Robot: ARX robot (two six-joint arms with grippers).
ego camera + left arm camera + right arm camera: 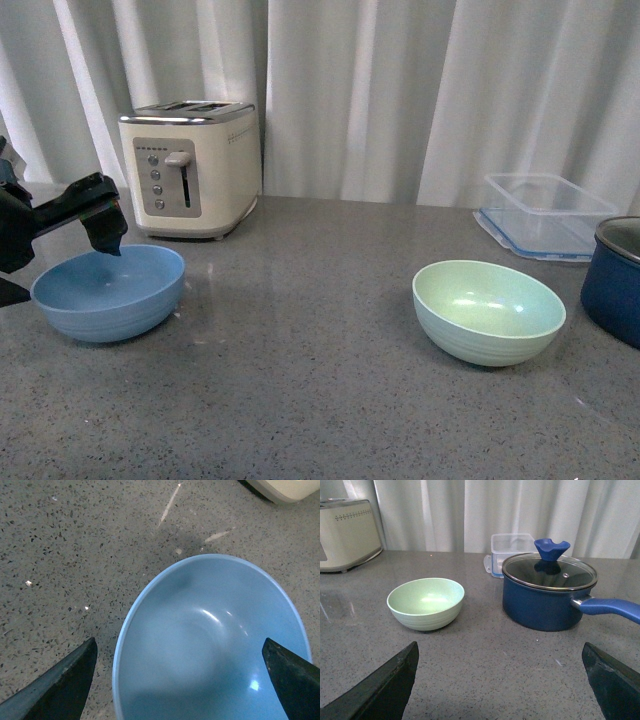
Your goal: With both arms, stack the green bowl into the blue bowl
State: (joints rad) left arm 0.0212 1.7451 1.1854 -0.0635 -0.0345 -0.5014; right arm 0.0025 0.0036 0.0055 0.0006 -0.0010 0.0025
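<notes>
Both grippers spread; left gripper [178,642] straddles rim of sky-blue round matte bowl [108,292].
Advise right gripper [500,645] seize pale-green round matte bowl [488,310] squarely at rim.

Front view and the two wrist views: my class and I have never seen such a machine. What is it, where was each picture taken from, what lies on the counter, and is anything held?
This is a robot with two arms, each ending in a two-fingered gripper. One picture comes from a camera on its body, looking forward. The other two come from cameras on its wrists, and the dark wedges at their lower corners are the gripper fingers.

On the grey speckled counter stand a blue bowl, a green bowl, a cream toaster, a clear container and a navy pot with a glass lid.

The left gripper hangs open over the blue bowl. The right gripper is open above the counter, facing the green bowl. Neither holds anything, and the bowls sit apart, not yet stacked.
</notes>
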